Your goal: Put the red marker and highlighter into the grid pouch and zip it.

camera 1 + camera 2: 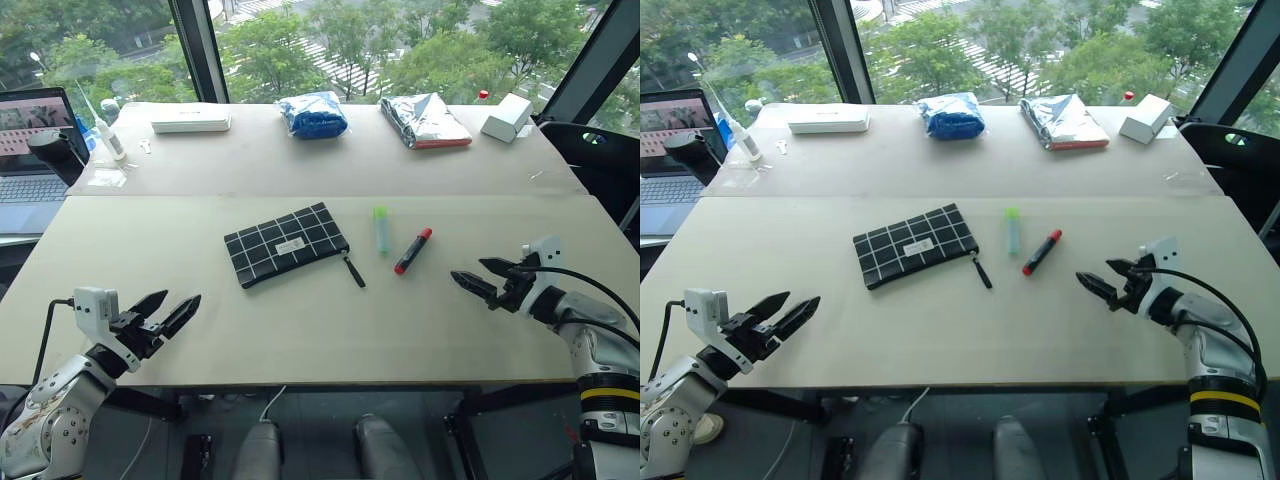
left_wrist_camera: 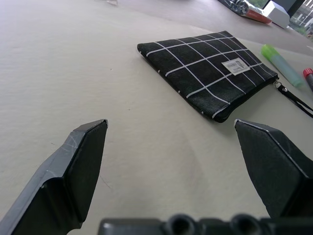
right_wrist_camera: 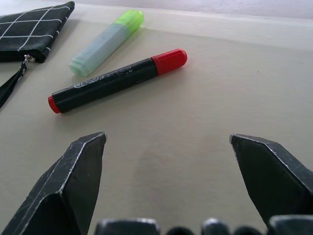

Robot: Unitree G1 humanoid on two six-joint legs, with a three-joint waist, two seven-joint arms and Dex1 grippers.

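Nothing is packed yet: the grid pouch [image 1: 286,244] lies flat mid-table, with the highlighter [image 1: 381,228] and red marker [image 1: 412,250] loose just beside its strap. Left gripper [image 1: 168,311] and right gripper [image 1: 483,277] hover empty, fingers spread apart; loading and zipping remain

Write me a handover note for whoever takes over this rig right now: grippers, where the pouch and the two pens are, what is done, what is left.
Left gripper: fingers open, empty, over the near left of the table, short of the grid pouch.
Right gripper: fingers open, empty, near the right side, aimed toward the red marker.
Grid pouch lies flat mid-table, its zipper strap trailing toward the pens.
Highlighter lies just right of the pouch; the red marker lies right of it, angled, not touching it.
Done: nothing yet; both pens are still outside the pouch.
Left: get both pens into the pouch, then zip it.
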